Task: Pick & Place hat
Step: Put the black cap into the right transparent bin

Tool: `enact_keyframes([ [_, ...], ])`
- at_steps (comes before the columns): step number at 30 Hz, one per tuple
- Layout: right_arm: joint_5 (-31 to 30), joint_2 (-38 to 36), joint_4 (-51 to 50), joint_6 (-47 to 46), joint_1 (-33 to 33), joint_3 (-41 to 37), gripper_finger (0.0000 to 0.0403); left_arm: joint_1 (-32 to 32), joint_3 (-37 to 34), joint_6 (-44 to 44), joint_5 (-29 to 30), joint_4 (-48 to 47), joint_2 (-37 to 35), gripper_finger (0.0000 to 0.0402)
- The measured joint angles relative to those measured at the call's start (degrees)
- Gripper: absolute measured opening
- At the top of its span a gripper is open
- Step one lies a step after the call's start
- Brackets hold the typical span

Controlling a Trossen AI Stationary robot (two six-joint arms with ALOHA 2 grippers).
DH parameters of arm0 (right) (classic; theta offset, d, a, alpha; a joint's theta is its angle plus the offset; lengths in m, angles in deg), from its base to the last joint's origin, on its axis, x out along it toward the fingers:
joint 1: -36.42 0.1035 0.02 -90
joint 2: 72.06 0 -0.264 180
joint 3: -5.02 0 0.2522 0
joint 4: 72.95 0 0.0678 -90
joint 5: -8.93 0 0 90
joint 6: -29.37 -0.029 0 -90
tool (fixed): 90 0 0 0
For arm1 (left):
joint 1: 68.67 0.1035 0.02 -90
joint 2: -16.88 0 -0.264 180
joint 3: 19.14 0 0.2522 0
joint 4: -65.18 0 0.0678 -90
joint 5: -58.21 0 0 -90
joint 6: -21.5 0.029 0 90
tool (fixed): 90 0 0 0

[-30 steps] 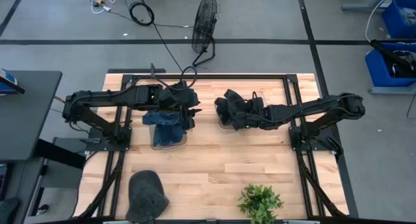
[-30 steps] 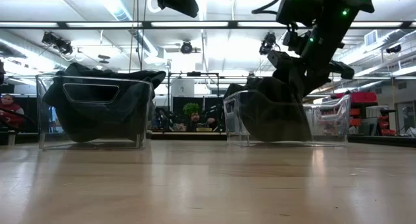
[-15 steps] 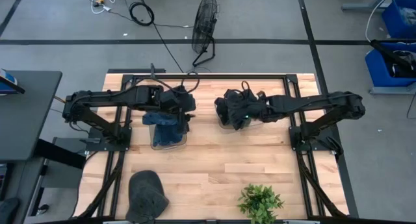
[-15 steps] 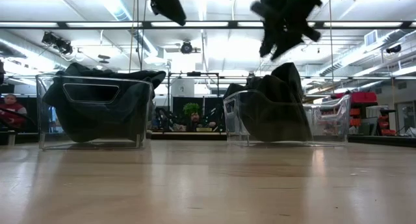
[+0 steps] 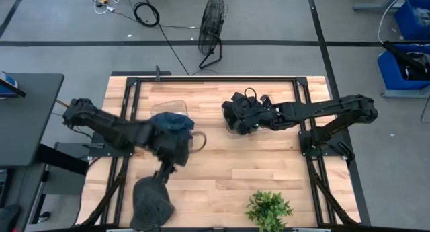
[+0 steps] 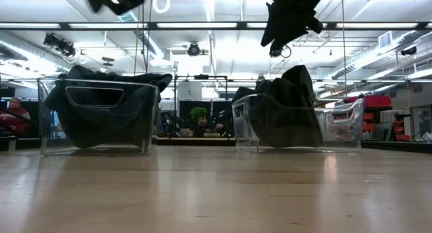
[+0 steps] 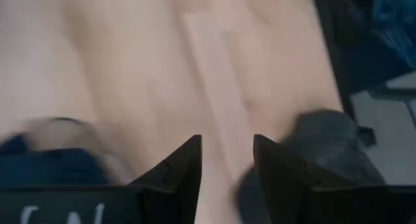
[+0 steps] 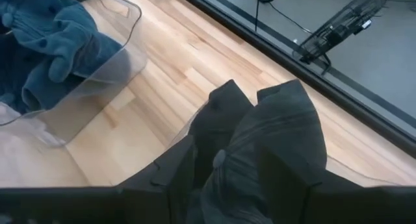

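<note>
A grey hat (image 5: 151, 200) lies flat on the table at the near left; it also shows in the left wrist view (image 7: 325, 143). My left gripper (image 5: 163, 173) is open and empty, a little to the far side of the grey hat and above the table (image 7: 226, 141). Blue hats (image 5: 171, 121) fill a clear bin (image 5: 175, 126) at the table's middle left. Dark hats (image 5: 235, 114) are piled in a second clear bin (image 6: 297, 121) to the right. My right gripper (image 5: 243, 119) hangs open above that pile (image 8: 227, 165) and clear of it (image 6: 290, 17).
A potted plant (image 5: 269, 206) stands at the near edge, right of centre. Bare wood lies between the bins and the near edge (image 5: 235, 171). A fan (image 5: 211, 23) stands on the floor beyond the far edge. A person (image 6: 10, 115) sits far off in the room.
My left gripper has swung from above the blue hats' bin toward the table's near-left, close to the grey hat. My right gripper has risen out of the right bin; the dark hat stays in the bin, standing up above its rim.
</note>
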State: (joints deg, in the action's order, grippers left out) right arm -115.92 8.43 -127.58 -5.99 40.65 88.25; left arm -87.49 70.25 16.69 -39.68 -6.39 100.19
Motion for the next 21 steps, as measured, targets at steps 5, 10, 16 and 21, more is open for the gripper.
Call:
enact_keyframes([
  [5, 0.0, 0.0, 0.2, 0.0, 0.0, -0.2, 0.0166, -8.4, -2.1, -10.9, 0.6, 1.6, 0.0, 0.0142],
  [10, -0.1, 0.0, 0.4, 0.0, 0.0, -0.2, 0.0166, -15.3, -3.1, -26.2, 6.5, 3.1, 0.3, 0.0142],
  [16, -0.1, 0.0, 0.4, 0.7, 0.0, -0.3, 0.0166, -21.7, -3.1, -40.3, 12.0, 2.1, 1.7, 0.0142],
  [21, -0.1, 0.0, 0.4, 1.6, 0.0, -0.3, 0.0166, -26.2, -3.1, -44.4, 13.2, 1.8, 4.5, 0.0133],
])
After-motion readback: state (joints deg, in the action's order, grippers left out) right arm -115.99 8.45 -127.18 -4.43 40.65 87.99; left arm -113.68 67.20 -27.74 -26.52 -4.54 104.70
